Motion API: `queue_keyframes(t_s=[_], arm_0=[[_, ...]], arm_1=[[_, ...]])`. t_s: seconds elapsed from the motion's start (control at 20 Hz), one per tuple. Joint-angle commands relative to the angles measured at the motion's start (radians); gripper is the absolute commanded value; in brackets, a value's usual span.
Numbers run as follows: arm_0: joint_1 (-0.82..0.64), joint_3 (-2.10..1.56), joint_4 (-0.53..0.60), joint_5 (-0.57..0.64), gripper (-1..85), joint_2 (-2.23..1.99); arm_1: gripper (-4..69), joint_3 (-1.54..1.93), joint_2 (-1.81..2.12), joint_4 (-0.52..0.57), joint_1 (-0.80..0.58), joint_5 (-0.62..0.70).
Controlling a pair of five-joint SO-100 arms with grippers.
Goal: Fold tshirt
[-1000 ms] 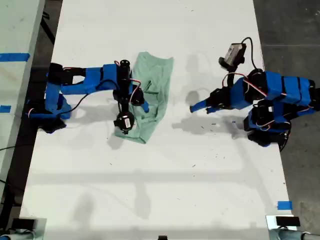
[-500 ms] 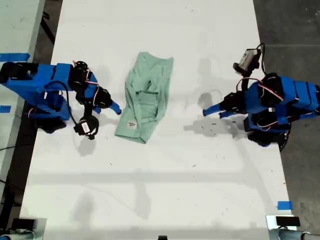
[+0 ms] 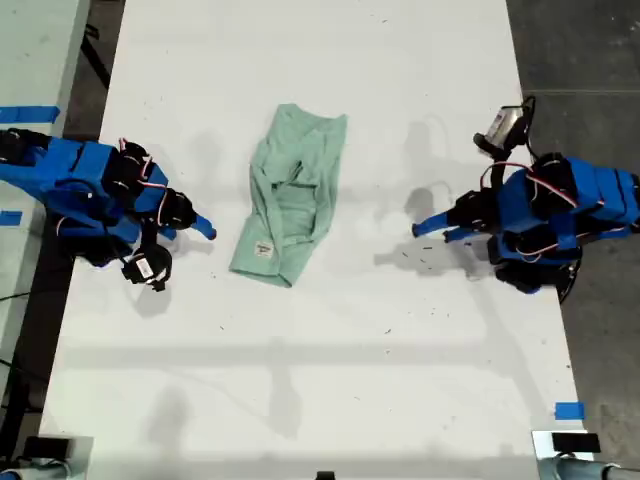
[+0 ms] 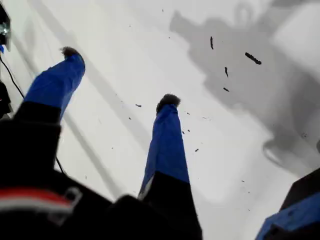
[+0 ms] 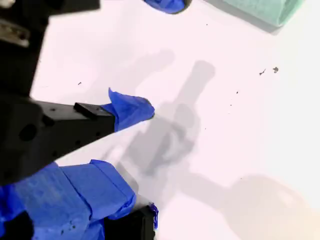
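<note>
**Item: tshirt [image 3: 290, 195].** Pale mint cloth, lying as a narrow, rumpled lengthwise bundle on the white bench [image 3: 350, 350]. Its white label [image 3: 263, 249] faces up near the tshirt's lower hem end in the exterior view. It lies loose, touched by neither arm. By my judgement the fold is partly made and uneven, so the cloth has likely been left lying for a fresh grip.

**Item: my first tool [image 3: 432, 230].** Stands well apart from the tshirt, on its exterior-view right side. The first wrist view shows my first tool [image 4: 120, 76] with both blue fingers spread wide over bare, speckled bench. It pinches nothing.

**Item: my second tool [image 3: 203, 228].** Sits near the tshirt on the opposite side, not touching it. In the second wrist view my second tool [image 5: 150, 57] appears spread and empty, with one tshirt edge [image 5: 260, 10] just ahead. That placement suits reaching the near edge next.

**Risk:** the loose layers may slide apart when lifted.
</note>
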State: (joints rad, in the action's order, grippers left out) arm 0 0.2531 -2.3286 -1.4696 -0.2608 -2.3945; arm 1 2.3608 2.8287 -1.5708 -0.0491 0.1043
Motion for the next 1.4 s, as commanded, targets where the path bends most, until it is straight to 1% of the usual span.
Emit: queue_keyframes(t_s=[0.0,0.2,0.35,0.45,0.5,0.6,0.65,0.75,0.9,0.95,1.05,1.25,1.35], arm_0=[[0.023,-0.038,-0.021,-0.029,25.6,-0.124],[0.049,-0.109,-0.115,-0.081,25.7,-0.272],[0.052,-0.114,-0.103,-0.075,25.8,-0.281],[0.015,-0.028,-0.034,0.018,26.0,-0.144],[-0.005,0.074,-0.021,0.069,26.8,-0.015],[-0.032,0.295,0.005,0.189,28.1,0.232],[-0.04,0.383,0.018,0.239,28.6,0.327],[-0.049,0.522,0.035,0.314,28.9,0.476],[-0.057,0.62,0.083,0.368,29.2,0.604],[-0.057,0.623,0.095,0.368,29.4,0.627],[-0.054,0.624,0.1,0.365,30.2,0.647],[-0.063,0.627,0.074,0.368,31.2,0.644],[-0.089,0.597,0.078,0.382,31.7,0.655]], arm_1=[[28.7,-0.003,0.005,0.002,0.015,-0.008],[28.9,-0.002,-0.017,0.003,0.015,-0.005],[28.9,-0.003,-0.038,0.012,0.025,-0.008],[28.6,-0.044,-0.172,0.098,0.048,0.002],[28.7,-0.103,-0.293,0.149,0.051,0.015],[28.9,-0.296,-0.568,0.242,0.058,0.051],[29.1,-0.431,-0.726,0.258,0.066,0.071],[29.6,-0.75,-1.054,0.23,0.077,0.107],[30.8,-1.292,-1.534,0.126,0.086,0.173],[31.1,-1.471,-1.681,0.072,0.087,0.189],[31.7,-1.718,-1.878,0.023,0.089,0.212],[31.8,-1.753,-1.919,0.054,0.08,0.229],[31.8,-1.753,-1.927,0.071,0.074,0.239]])
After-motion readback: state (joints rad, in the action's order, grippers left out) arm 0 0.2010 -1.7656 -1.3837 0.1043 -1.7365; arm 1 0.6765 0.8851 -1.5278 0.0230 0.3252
